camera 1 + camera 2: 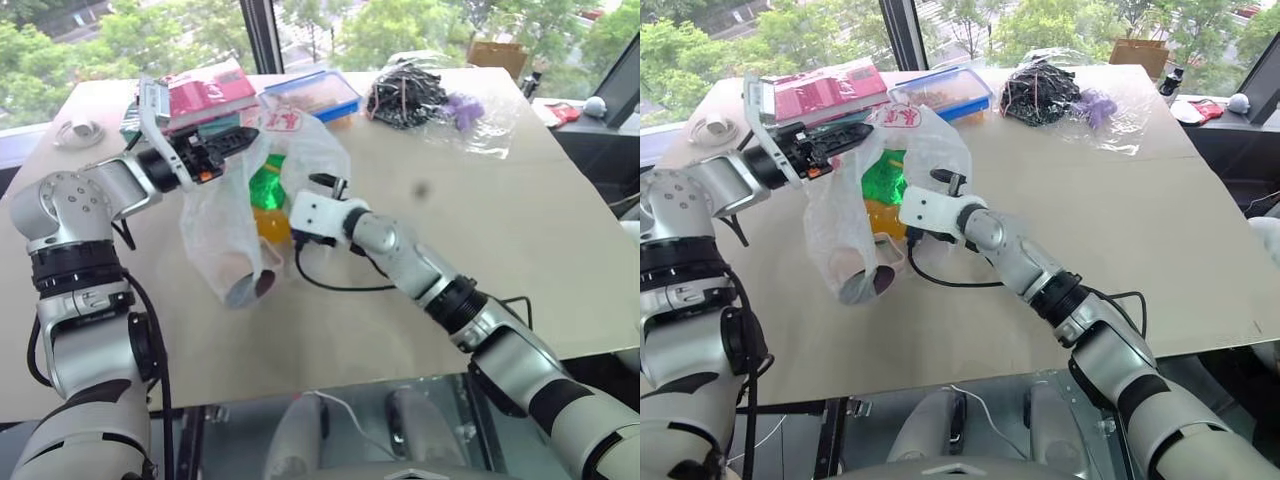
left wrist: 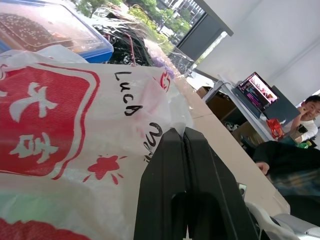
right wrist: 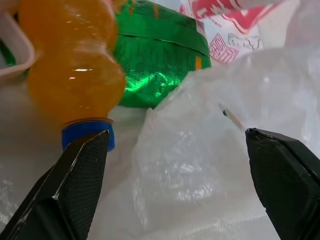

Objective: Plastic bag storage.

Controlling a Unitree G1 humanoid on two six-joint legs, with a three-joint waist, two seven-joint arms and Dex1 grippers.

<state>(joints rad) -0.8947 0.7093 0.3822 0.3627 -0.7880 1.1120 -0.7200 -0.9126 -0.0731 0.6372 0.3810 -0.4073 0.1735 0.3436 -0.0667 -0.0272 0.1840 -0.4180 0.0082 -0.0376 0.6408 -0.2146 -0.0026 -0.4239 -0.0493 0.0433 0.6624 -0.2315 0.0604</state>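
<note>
The plastic bag (image 1: 225, 225), thin, translucent white with red print, hangs over the table's left part. My left gripper (image 1: 250, 138) is shut on its top edge; in the left wrist view the closed fingers (image 2: 170, 165) pinch the printed film (image 2: 75, 150). My right gripper (image 3: 177, 135) stands open at the bag's right side, with crinkled film between its fingers but not clamped. An orange bottle (image 3: 70, 65) with a blue cap and a shiny green packet (image 3: 160, 65) lie just beyond it. A round object (image 1: 245, 288) rests in the bag's bottom.
A blue-lidded box (image 1: 312, 93) and a pink box (image 1: 205, 92) sit behind the bag. Clear wrap with black cables (image 1: 405, 95) and a purple item (image 1: 462, 108) lie at the back right. A black cable (image 1: 330, 285) trails under my right wrist. A person (image 2: 305, 115) sits by a laptop (image 2: 257, 92).
</note>
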